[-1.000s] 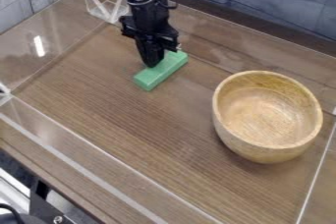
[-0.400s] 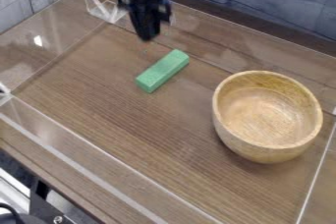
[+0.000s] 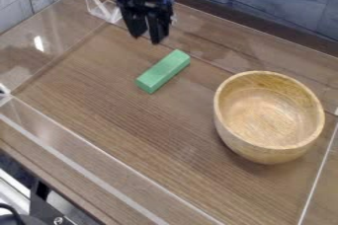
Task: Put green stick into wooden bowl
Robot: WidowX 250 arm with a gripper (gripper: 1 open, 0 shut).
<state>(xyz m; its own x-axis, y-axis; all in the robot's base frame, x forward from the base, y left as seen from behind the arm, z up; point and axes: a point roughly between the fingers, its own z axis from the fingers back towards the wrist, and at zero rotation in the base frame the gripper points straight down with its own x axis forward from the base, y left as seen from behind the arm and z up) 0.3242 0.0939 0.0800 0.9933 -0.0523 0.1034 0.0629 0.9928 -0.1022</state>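
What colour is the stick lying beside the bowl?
The stick is green, seen in the camera view.

You're seeing the bright green rectangular stick lying flat and diagonally near the centre of the frame, outside the round, light-tan wooden bowl, which is sitting upright and open at the right.
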